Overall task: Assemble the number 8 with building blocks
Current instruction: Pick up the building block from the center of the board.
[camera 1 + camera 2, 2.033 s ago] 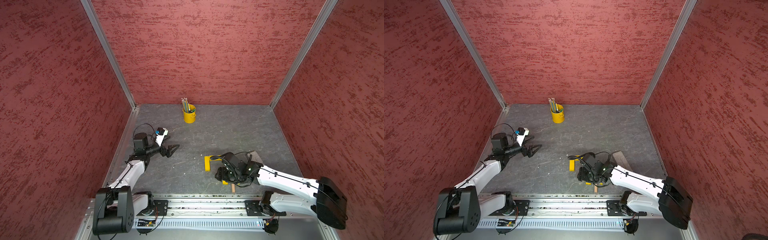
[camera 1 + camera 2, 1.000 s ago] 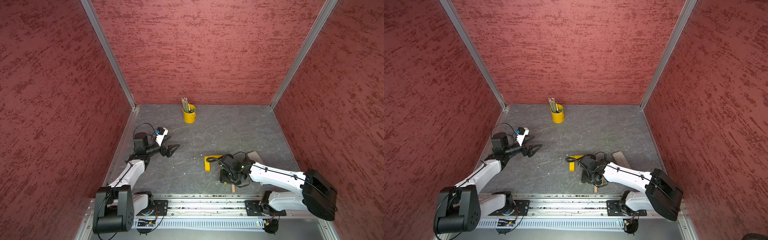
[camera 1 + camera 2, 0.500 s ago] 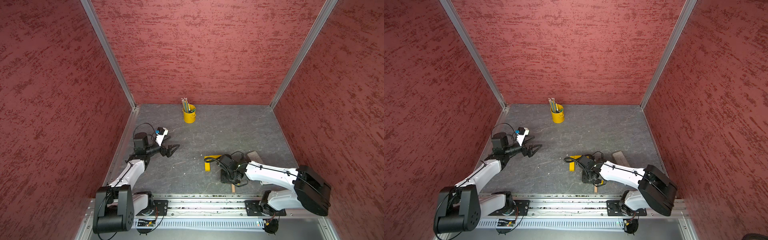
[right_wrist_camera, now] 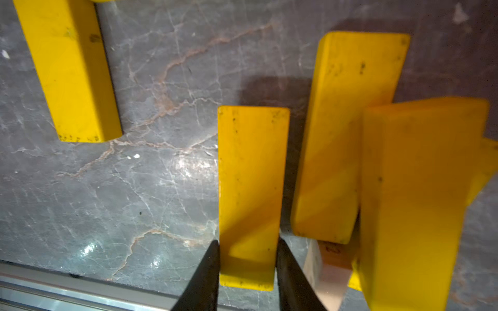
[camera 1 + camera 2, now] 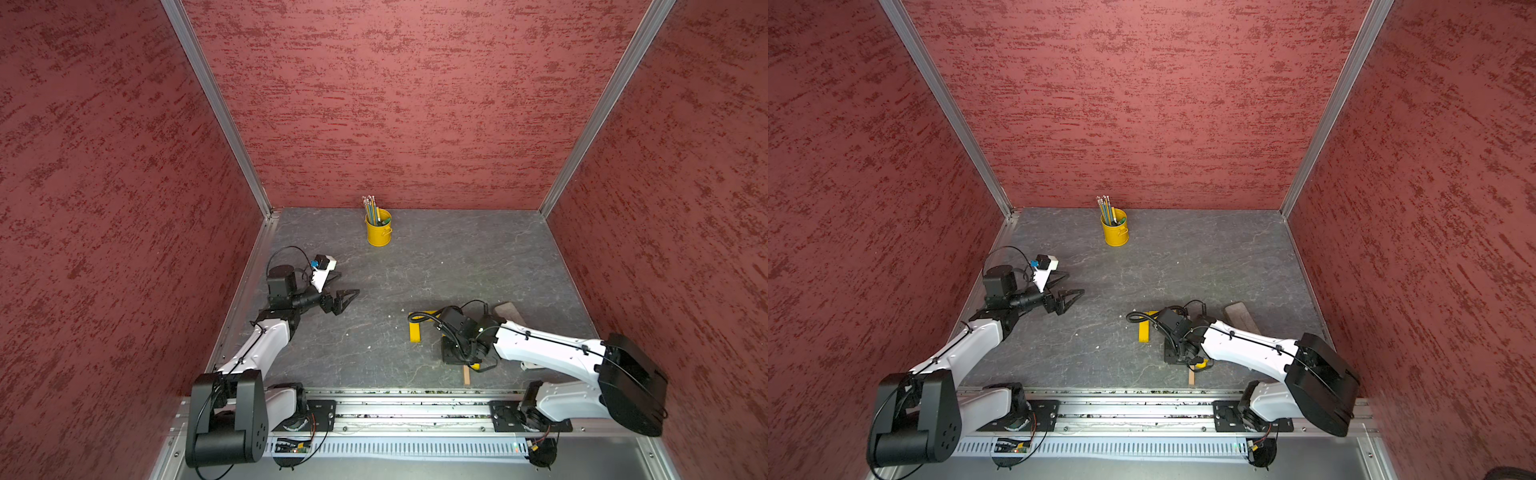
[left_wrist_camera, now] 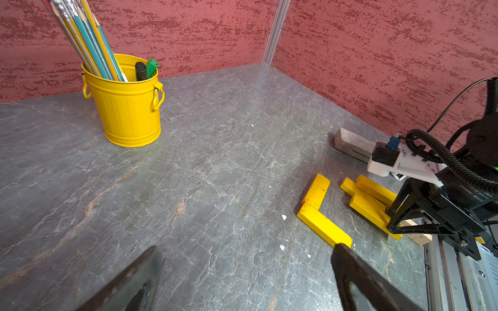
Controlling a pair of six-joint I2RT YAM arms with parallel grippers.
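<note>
Right jaws clamp one end of a flat bright-yellow wooden plank (image 4: 249, 188); lift straight, clearing the stacked yellow planks (image 4: 342, 140) just beside them. Left jaws gape, empty.

Bright even light, soft shadows, glare on table (image 4: 89, 249), nearest yellow plank (image 4: 417, 202) blurred

Place: an enclosed robot test cell of the lab sort.
Walls: three dark-red rough-textured panels (image 5: 395, 104) fill the upper frame and both sides.
Posts: bare aluminium corner strips (image 5: 214, 104) run inward from the upper corners.
Floor: a grey marbled stone-look tabletop (image 5: 436, 266) lies at centre.
Base: a silver aluminium rail (image 5: 415, 410) along the bottom edge carries two white-and-black robot arms (image 5: 266, 345).
</note>
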